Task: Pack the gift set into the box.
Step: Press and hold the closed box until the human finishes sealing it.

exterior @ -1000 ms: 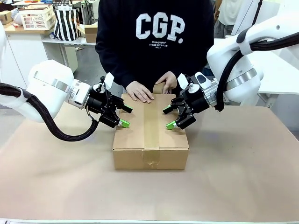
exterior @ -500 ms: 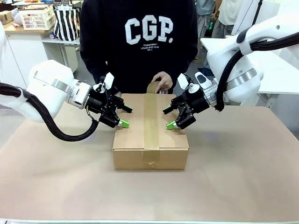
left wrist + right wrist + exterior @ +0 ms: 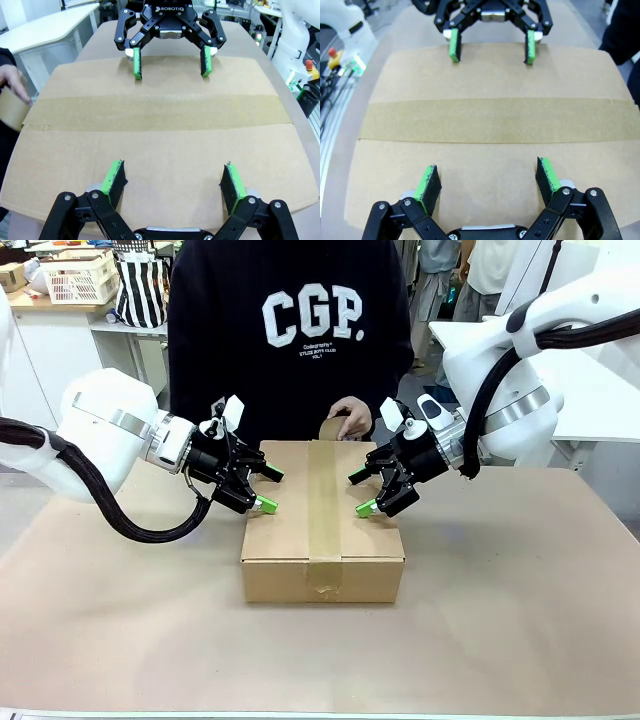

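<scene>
Starting on our left side, the left gripper (image 3: 267,489) is spread wide with nothing in it, green pads hovering just over the left edge of the box (image 3: 322,530), pressing or nearly pressing on the lid, hard to say which. The box sits flat in the middle of the table (image 3: 520,620), closed, with a strip of brown tape (image 3: 323,502) already run down the centre seam and over the near wall. It's plain corrugated cardboard, so we'd guess stiff along the edges and corners but a bit springy in the middle of the flaps, probably not heavy, and fairly grippy rather than slick. It's far too wide for either gripper to close across, so if it needs moving we'd take it between the two arms at the side walls, or just hold the flaps down near the edges. At the far end of the seam the person's hand (image 3: 350,416) holds a tape roll (image 3: 331,428) right against the box, so that end is occupied and we'd stay away from it. On the right, the right gripper (image 3: 361,492) mirrors the left: wide open, empty, over the right edge of the lid.
</scene>
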### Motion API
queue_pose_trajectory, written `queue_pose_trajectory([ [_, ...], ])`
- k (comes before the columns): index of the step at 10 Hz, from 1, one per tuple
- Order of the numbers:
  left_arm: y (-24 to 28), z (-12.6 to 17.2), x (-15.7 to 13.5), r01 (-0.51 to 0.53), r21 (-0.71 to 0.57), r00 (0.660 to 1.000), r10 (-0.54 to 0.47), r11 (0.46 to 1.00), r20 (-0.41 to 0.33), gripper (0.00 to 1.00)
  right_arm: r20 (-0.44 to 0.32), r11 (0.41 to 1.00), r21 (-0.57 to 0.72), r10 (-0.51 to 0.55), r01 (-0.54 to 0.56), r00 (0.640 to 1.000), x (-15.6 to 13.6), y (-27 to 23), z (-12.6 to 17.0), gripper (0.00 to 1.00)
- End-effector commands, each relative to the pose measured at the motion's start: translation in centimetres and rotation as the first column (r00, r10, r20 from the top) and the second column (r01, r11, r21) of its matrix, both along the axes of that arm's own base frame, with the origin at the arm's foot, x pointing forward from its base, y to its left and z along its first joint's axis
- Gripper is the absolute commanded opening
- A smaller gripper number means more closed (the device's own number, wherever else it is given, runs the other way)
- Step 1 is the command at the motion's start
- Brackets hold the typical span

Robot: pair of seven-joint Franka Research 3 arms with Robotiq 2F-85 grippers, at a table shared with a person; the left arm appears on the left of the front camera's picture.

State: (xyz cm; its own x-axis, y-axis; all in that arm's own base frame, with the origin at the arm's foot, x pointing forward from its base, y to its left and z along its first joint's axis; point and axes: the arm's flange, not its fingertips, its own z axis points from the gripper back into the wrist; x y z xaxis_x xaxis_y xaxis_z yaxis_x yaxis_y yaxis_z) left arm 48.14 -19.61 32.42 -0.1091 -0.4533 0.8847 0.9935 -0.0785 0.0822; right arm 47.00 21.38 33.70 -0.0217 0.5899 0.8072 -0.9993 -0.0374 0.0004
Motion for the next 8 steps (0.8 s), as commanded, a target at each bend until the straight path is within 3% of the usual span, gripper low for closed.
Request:
queue_pose_trajectory([
  [1, 0.14, -0.18, -0.12, -0.001, -0.001, 1.0, 0.001, 1.0, -0.004, 1.0, 0.007, 1.0, 0.003, 0.0, 0.0, 1.0, -0.03, -0.03, -0.31, 1.0],
  [8, 0.14, -0.18, -0.12, -0.001, -0.001, 1.0, 0.001, 1.0, -0.004, 1.0, 0.007, 1.0, 0.003, 0.0, 0.0, 1.0, -0.03, -0.03, -0.31, 1.0],
])
